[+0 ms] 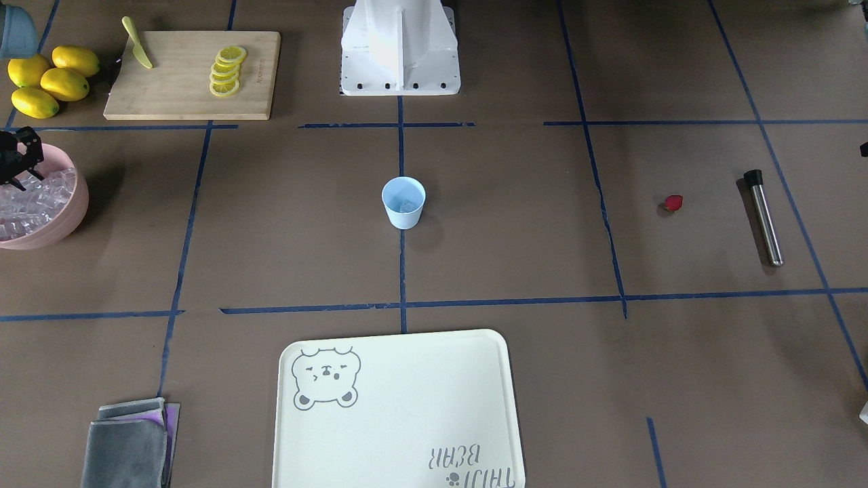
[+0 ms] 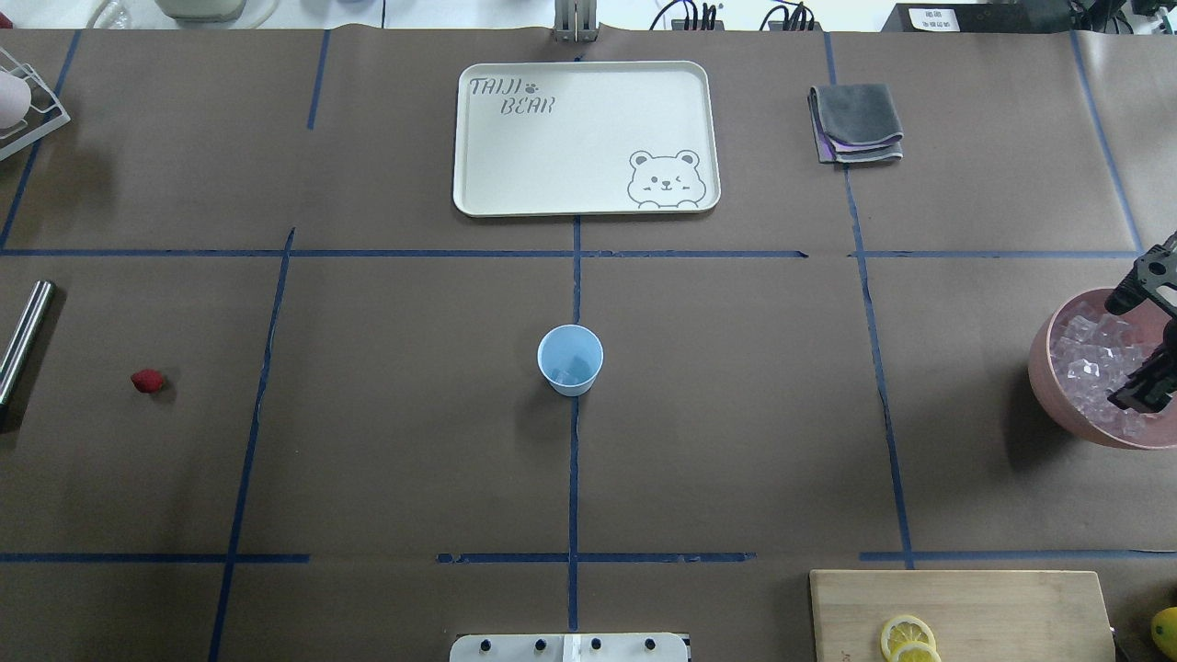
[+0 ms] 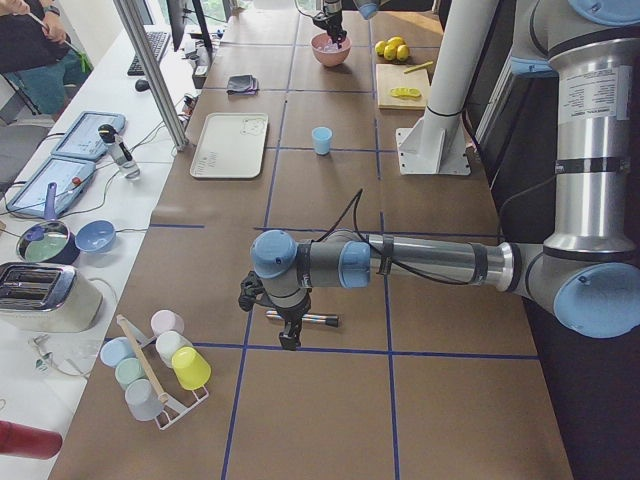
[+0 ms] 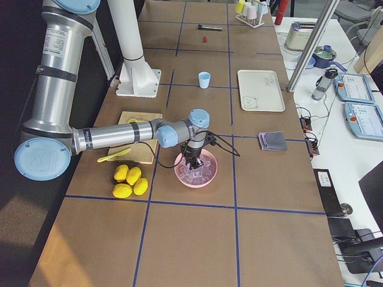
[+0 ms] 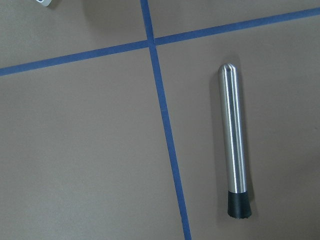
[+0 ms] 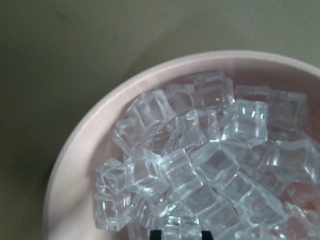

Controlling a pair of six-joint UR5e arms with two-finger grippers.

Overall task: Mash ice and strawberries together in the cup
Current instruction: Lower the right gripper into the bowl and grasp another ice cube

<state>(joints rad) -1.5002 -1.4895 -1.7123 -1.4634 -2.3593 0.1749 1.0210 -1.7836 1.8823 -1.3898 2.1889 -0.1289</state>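
1. The right claw [image 2: 1124, 354] is hanging over the pink bowl [image 2: 1041, 368] at the bench's right end. Its two black fingers are standing partly open and seem to be gripping nothing, though the overhead view cuts them off at the edge.
2. Directly beneath it, clear cubes of ice [image 6: 200, 165] are filling the bowl in a heap. The right wrist view is looking straight down on them.
3. The right arm is reaching out low across the bench with its wrist bent downward, so the fingers are pointing into the bowl.
4. The step in hand looks like gathering ice. The next move is calling for the fingers to pinch the cube between them, lift it and carry it to the cup [image 2: 570, 359].
5. The cup is standing upright at mid-bench, well apart from the bowl, and at least one cube appears to be sitting in it already.
6. The strawberry [image 2: 147, 380] is lying on the bare bench far to the left, not yet in the cup, so mashing is some way off.
7. The left claw [image 3: 285, 335] is hovering above the steel muddler [image 5: 234, 145], which is lying flat near the strawberry. This claw is wide open.
8. The left arm is stretching out level, with its wrist turned down.
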